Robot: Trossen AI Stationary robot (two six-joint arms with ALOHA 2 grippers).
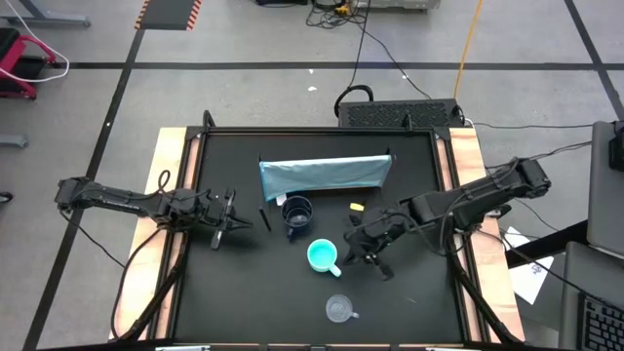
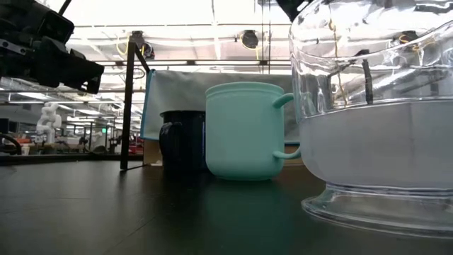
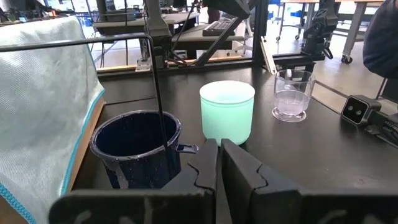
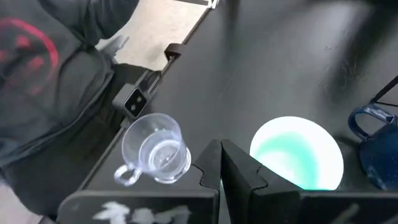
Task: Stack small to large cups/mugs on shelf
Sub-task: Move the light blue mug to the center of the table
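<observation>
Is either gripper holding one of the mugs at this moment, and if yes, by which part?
Nothing is held. The left gripper and the right gripper are both shut and empty, apart from the mugs.

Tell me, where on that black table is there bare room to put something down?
Bare patches: the table corner nearer the left gripper, and the strip between the clear mug and the right gripper. Crowded: the middle, where the navy mug sits against the shelf, the turquoise mug just beside.
</observation>
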